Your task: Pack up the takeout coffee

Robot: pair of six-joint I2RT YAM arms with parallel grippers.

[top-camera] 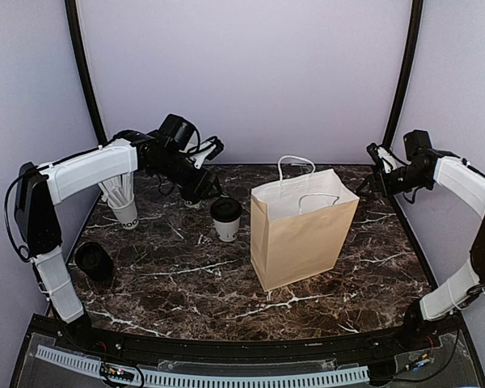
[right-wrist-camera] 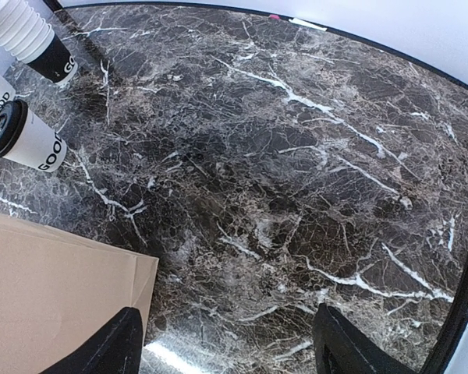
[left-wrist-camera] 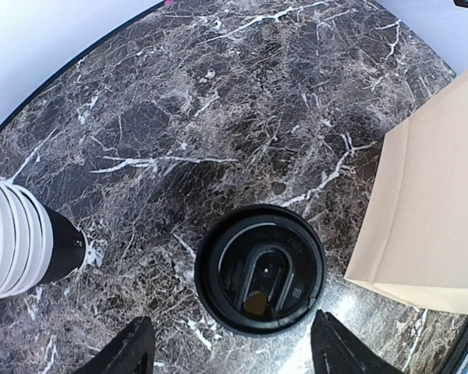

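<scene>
— Where is the coffee?

— Just ahead of my left claw [left-wrist-camera: 234,351]. It is a small white paper cup with a round black plastic lid [left-wrist-camera: 260,269], upright on the dark, white-veined marble counter [left-wrist-camera: 218,101]. My fingers [left-wrist-camera: 132,351] are spread wide and grip nothing. The lid sits just beyond their tips, untouched as far as I can tell.

— Why hang above it?

— From up here I see the whole lid, so I can centre on it. I judge the next move is to sink and close on the paper wall under the rim. The lid is glossy, ridged and probably only pressed on, so it is a poor thing to squeeze.

— And the bag?

— The tall tan paper bag [left-wrist-camera: 429,218] stands to the right of the claw, near the cup, its mouth open upward. The carry should be short. Its walls look thin and matte, so a knock could tip it.

— What is to the left of the claw?

— A stack of lidless white cups [left-wrist-camera: 15,238], rims ringed one inside another. Those are not for packing.

— And your other arm?

— My right claw [right-wrist-camera: 230,347] hovers over bare polished counter with its jaws apart and empty. The bag is at its left, perhaps so the claw can steady it.
</scene>
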